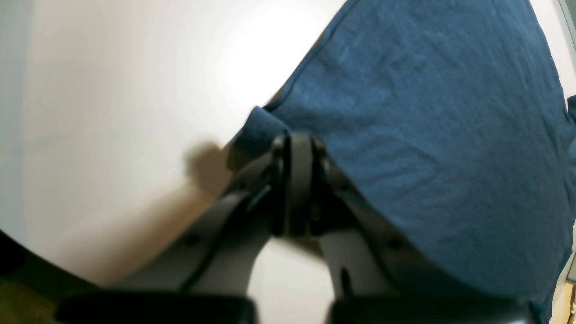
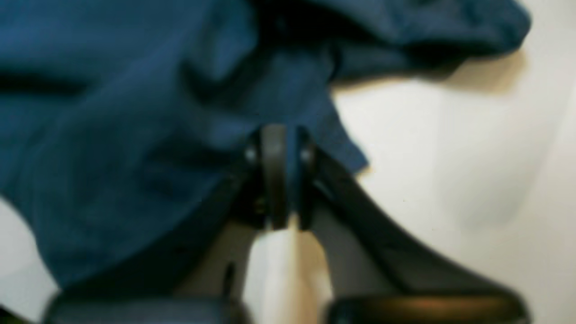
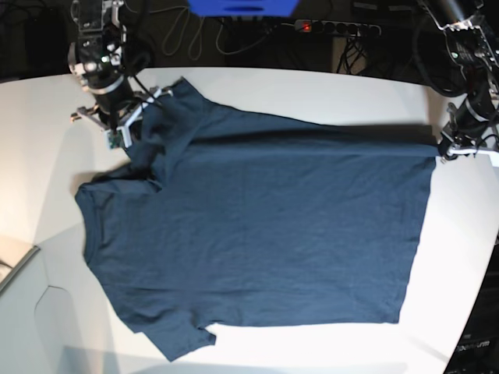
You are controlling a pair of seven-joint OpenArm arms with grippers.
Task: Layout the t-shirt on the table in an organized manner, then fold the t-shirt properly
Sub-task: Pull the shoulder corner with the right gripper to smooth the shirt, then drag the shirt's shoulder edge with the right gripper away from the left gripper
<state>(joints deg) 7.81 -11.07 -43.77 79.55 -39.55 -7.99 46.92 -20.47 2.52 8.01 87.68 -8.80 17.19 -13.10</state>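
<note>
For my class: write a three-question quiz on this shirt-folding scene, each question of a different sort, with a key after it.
1. True or false: both grippers are shut on the t-shirt.
2. In the base view, the left gripper pinches which part? A) the collar B) a hem corner C) the near sleeve
3. Fill in: the shirt lies spread on the white ____.

Key
1. True: the right gripper pinches cloth by the far sleeve, and the left gripper pinches a corner.
2. B
3. table
</note>
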